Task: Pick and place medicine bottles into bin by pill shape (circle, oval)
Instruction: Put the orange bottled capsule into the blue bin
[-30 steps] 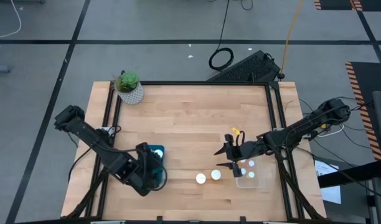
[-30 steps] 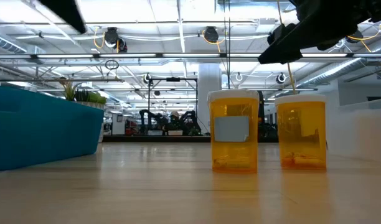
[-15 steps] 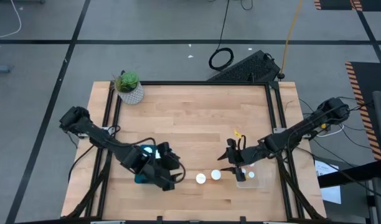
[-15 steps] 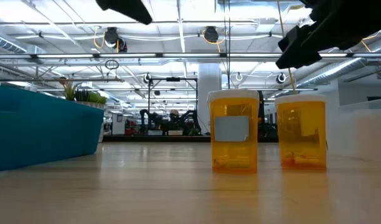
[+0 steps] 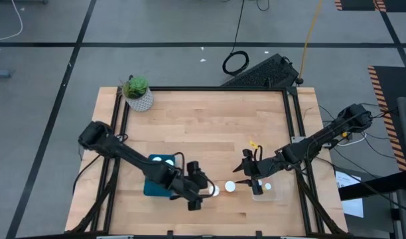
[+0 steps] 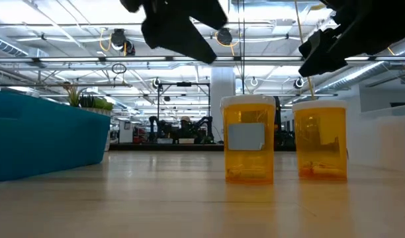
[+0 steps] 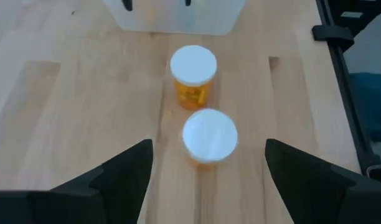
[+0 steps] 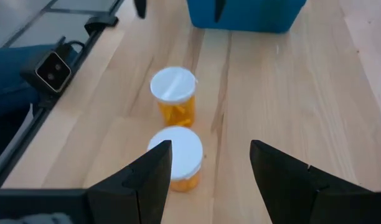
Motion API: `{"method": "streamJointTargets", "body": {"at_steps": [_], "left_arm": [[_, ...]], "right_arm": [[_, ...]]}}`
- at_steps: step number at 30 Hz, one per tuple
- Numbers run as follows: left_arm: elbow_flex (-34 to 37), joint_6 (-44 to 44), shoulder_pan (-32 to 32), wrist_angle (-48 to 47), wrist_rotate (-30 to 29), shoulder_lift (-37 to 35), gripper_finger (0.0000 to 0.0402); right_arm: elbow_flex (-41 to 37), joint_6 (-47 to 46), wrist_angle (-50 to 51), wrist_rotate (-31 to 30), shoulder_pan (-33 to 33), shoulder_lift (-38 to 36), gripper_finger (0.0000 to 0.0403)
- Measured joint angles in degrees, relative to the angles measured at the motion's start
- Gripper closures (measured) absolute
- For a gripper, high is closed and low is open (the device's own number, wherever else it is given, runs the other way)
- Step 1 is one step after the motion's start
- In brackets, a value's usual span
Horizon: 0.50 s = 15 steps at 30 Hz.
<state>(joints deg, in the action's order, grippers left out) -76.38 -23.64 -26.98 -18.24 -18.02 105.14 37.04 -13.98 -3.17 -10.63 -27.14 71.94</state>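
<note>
Two medicine bottles, orange with white caps, stand upright on their bases near the table's front edge: one [image 5: 214, 190] on the left, one [image 5: 230, 187] on the right. My left gripper [image 5: 203, 190] hangs open just left of them, and the left wrist view shows the nearer bottle [image 7: 209, 135] ahead of its fingers, untouched. My right gripper [image 5: 242, 176] hangs open just right of them, with the nearer bottle [image 8: 176, 154] ahead of its fingers and toward one side. Both grippers [image 6: 179, 26] [image 6: 345, 36] are above cap height in the low view.
A blue bin [image 5: 158, 176] sits behind my left gripper. A clear bin [image 5: 264, 190] holding capped bottles lies right of the pair, under my right arm. A potted plant [image 5: 137, 93] stands at the far left corner. Bare wood fills the middle and far side.
My left gripper has swept from over the blue bin toward the table's right edge and now hangs beside the two bottles. My right gripper has shifted a little toward the near edge. Neither bottle has moved.
</note>
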Motion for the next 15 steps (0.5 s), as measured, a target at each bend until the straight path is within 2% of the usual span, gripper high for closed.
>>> {"method": "streamJointTargets", "body": {"at_steps": [9,15], "left_arm": [[0.02,1.07,0.06,7.25,0.1,6.29,0.0013],[0.02,0.93,0.13,9.04,-1.44,8.82,0.0005]], "right_arm": [[-0.02,-0.32,1.36,-0.02,0.02,0.0,0.0191],[-0.01,-0.3,1.32,0.02,0.02,0.0,0.0191]]}}
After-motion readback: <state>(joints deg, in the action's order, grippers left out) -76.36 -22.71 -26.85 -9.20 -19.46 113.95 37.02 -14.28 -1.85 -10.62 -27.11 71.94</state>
